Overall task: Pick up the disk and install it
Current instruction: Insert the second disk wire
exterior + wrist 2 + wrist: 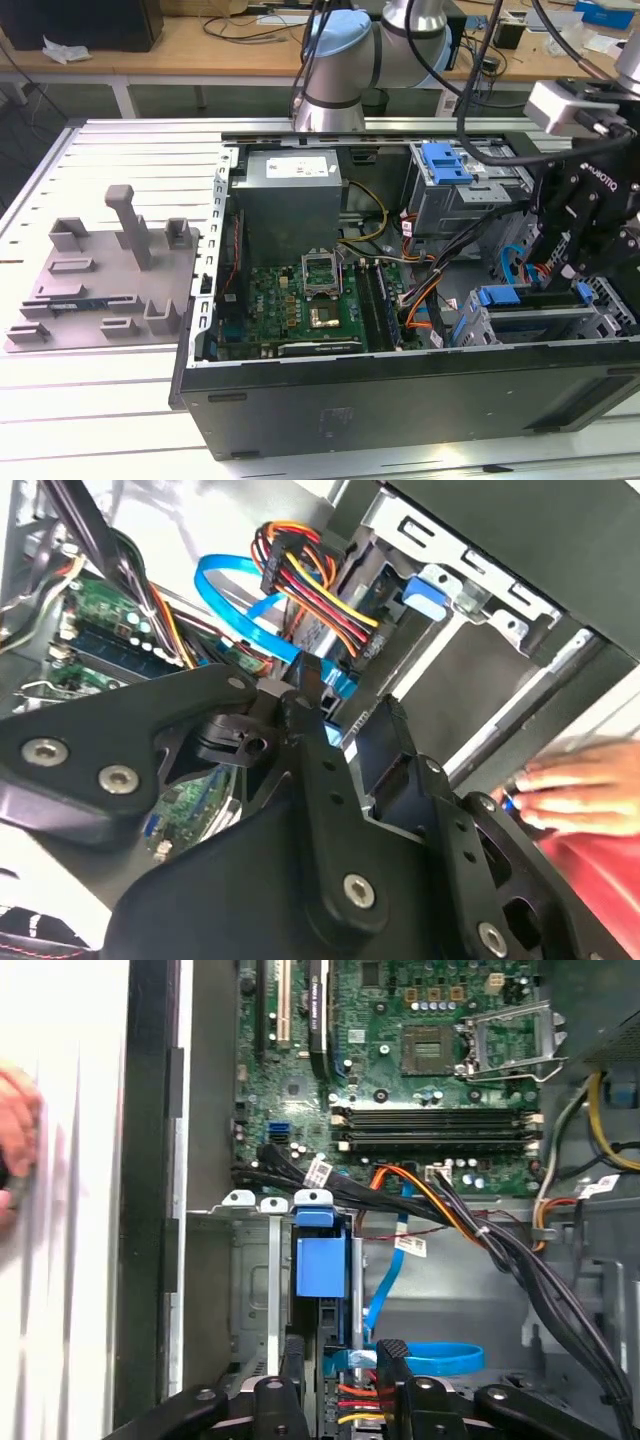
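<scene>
The disk [322,1265], framed by its blue bracket, stands on edge inside the grey drive cage [255,1260] at the front corner of the open computer case. In the exterior view the disk [540,300] sits low at that view's right, with my gripper [562,272] just above it. My gripper [340,1355] straddles the disk's near end. One finger [290,1360] lies close beside it. The other finger [392,1355] stands apart, with cables showing in the gap. The gripper is open. In the second wrist view my gripper [350,725] hangs over blue and orange cables.
A second cage with a blue latch [445,162] stands further back in the case. Bundled cables [470,1230] cross beside the disk, and the motherboard [300,300] lies mid-case. A person's hand [580,785] rests outside the case wall. A grey fixture [105,270] lies at the exterior view's left.
</scene>
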Action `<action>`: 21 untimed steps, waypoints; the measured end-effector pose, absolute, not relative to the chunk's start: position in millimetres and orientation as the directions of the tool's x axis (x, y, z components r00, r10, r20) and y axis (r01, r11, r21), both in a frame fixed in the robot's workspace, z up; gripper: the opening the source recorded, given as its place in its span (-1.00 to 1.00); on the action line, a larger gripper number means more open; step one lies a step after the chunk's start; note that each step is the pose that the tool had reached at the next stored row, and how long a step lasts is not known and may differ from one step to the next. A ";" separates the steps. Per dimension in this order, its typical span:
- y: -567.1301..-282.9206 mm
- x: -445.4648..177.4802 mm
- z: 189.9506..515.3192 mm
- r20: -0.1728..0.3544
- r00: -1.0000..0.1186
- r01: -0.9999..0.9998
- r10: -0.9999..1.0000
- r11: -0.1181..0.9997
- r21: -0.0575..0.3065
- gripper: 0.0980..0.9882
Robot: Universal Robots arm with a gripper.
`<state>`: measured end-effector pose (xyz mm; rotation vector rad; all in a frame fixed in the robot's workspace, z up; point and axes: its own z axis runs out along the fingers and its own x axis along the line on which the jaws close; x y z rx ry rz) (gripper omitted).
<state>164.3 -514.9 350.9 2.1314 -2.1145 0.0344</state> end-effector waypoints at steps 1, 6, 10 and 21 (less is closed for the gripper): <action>-512.8 163.7 351.4 0.128 0.014 -0.997 -0.992 -0.004 0.082 -0.28; -503.1 158.0 353.1 0.175 0.018 -0.997 -0.984 -0.003 0.083 -0.28; -495.8 150.0 353.4 0.203 0.018 -0.997 -0.979 -0.001 0.083 -0.30; -486.8 130.9 353.8 0.230 0.016 -0.997 -0.973 0.001 0.072 -0.98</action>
